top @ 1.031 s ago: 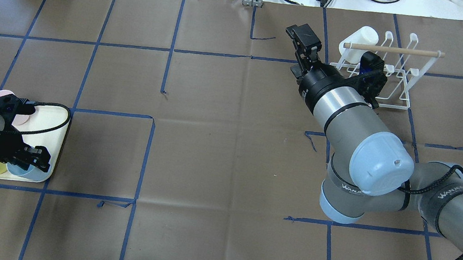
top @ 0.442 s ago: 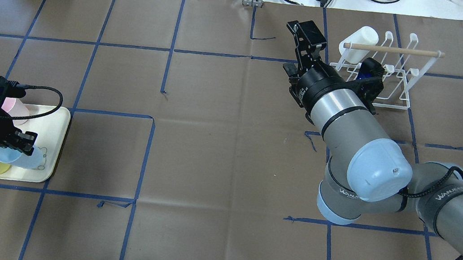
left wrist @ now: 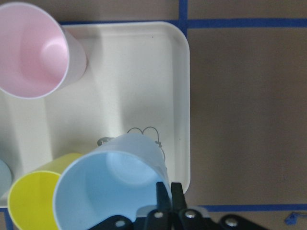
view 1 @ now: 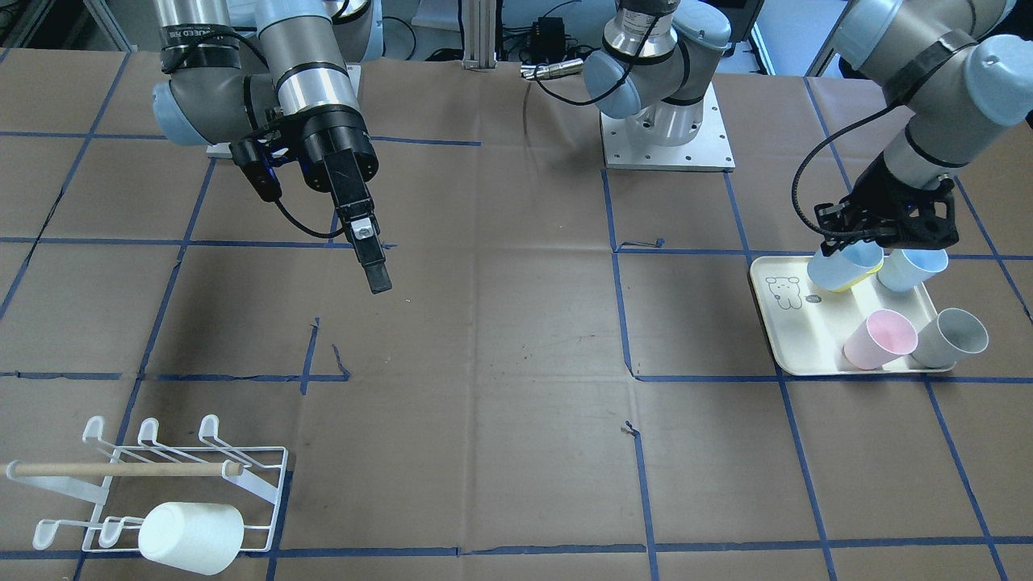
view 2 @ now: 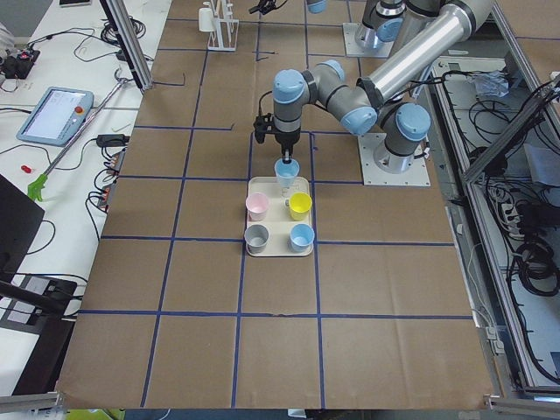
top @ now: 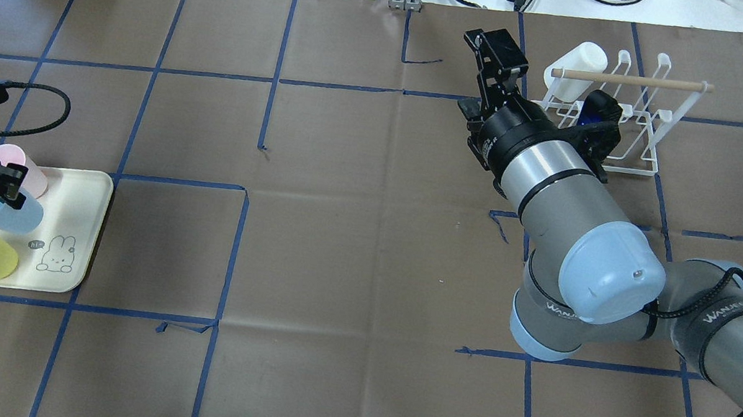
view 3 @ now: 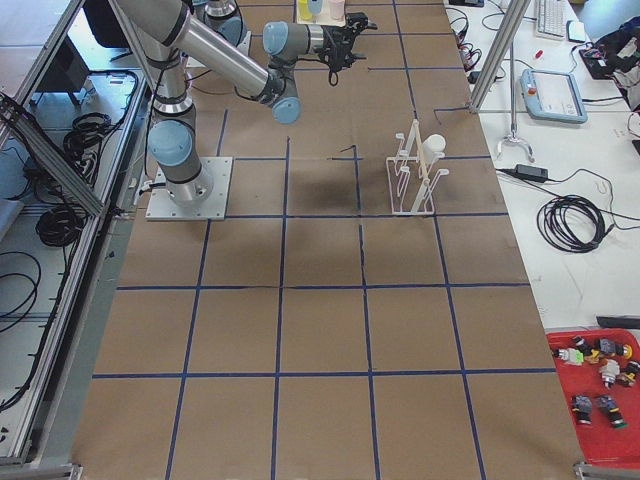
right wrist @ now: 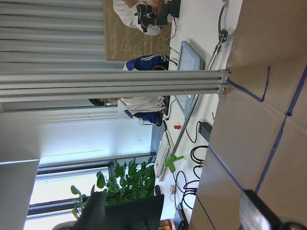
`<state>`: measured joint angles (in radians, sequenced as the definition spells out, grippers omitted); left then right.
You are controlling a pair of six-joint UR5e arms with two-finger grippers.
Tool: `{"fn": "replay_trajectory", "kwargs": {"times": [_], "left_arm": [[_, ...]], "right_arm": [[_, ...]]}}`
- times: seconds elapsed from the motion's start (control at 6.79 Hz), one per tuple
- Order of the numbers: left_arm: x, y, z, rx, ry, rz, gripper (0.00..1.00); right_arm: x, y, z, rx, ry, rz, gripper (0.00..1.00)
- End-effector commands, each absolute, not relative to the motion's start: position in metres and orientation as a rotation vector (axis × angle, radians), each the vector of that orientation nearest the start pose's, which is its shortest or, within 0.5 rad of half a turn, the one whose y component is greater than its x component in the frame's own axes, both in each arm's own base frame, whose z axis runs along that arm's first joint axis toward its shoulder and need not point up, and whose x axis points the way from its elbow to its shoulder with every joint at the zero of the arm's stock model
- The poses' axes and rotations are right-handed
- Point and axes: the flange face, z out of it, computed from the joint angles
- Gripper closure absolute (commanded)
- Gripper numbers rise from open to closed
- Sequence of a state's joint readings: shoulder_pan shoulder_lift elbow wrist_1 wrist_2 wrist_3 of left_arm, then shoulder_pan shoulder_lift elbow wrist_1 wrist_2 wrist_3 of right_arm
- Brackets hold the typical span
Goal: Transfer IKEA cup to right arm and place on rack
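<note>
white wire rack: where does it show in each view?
Exterior front-facing: the rack is at bottom left.
Overhead exterior: top right.
Exterior left: tiny, at the top edge.
Exterior right: right of centre.
Left wrist-mounted: not in it.
Right wrist-mounted: not in it.
Shared landmark: the white cup hung on the rack's prongs.

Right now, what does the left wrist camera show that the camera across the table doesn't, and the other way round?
Only the wrist view looks down into the held blue cup and shows the left fingers pinched on its wall. Only the across-table view shows the white rack with a white cup on it, the right arm's fingers, a grey cup and a second blue cup. Both show the cream tray, the pink cup, the yellow cup and the held cup itself.
</note>
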<state>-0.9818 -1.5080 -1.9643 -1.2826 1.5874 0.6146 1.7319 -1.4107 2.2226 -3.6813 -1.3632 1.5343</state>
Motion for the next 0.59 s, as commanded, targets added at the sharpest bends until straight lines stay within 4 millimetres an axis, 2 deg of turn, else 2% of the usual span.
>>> {"fn": "replay_trajectory", "kwargs": {"times": [0.0, 0.15, 0.29, 0.44], "left_arm": [[0.139, -0.47, 0.454, 0.081, 3.17, 0.126, 1.0], [0.143, -0.485, 0.471, 0.101, 3.179, 0.146, 1.0], [0.136, -0.511, 0.474, 0.173, 3.176, 0.132, 1.0], [0.112, -0.536, 0.48, 0.256, 3.223, 0.047, 1.0]], "right_arm": [[0.225, -0.427, 0.367, 1.096, 1.576, -0.81, 0.0], [0.225, -0.428, 0.366, 1.098, 1.577, -0.809, 0.0], [0.225, -0.428, 0.367, 1.098, 1.575, -0.811, 0.0], [0.224, -0.429, 0.367, 1.099, 1.574, -0.812, 0.0]]}}
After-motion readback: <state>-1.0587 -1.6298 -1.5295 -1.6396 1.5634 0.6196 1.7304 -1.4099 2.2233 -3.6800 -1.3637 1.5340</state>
